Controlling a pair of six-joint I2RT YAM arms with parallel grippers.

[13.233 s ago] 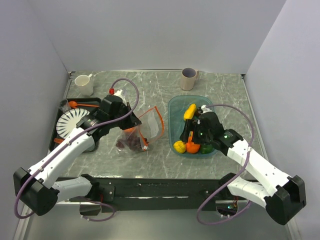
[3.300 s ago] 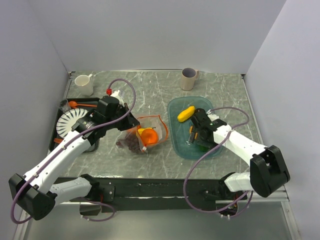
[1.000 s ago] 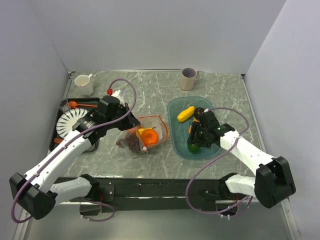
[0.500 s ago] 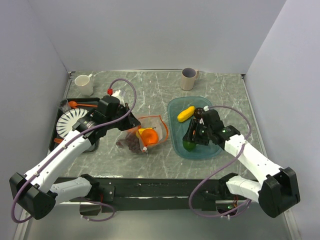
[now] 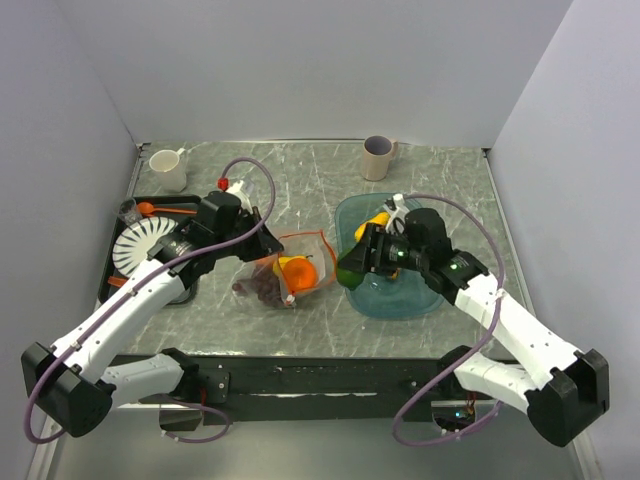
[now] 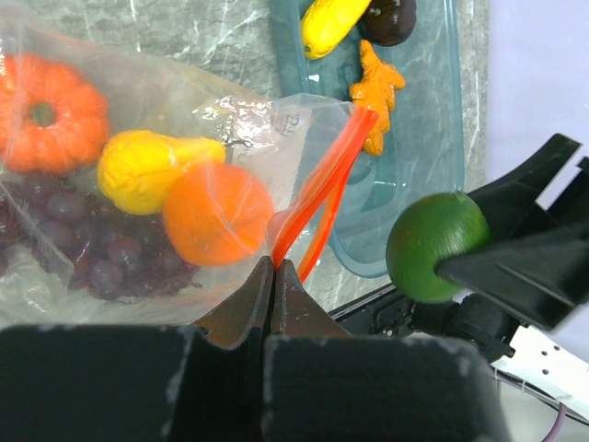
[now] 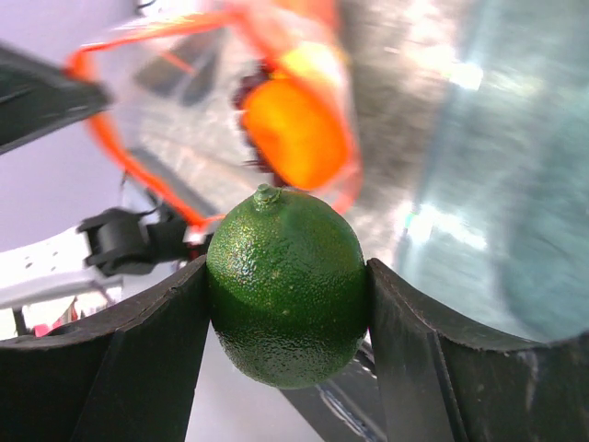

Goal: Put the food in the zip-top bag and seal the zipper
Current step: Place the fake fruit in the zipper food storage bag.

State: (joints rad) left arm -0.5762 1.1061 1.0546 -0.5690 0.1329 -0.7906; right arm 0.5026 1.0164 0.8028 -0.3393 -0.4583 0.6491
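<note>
The right hand [image 7: 287,308] is clamped across the middle of the green lime [image 6: 437,244], which hangs just beside the zip-top bag's [image 6: 198,101] mouth; it looks light, hard and smooth, likely to slip from a loose grip. The left hand [image 6: 274,281] is pinched together on the zipper [image 6: 322,189], probably the only stiff hold on that limp, crinkly film lying on the desk [image 5: 440,175].

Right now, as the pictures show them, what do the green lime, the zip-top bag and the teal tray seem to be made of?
Lime: probably moulded plastic or rubber. The skin has fine, even pebbling and only a soft sheen.
Zip-top bag: thin, clear, glossy plastic film. It is see-through and wrinkled.
Tray: translucent teal plastic, seemingly rigid and smooth. Bright glare sits on its surface in the right wrist view.
</note>
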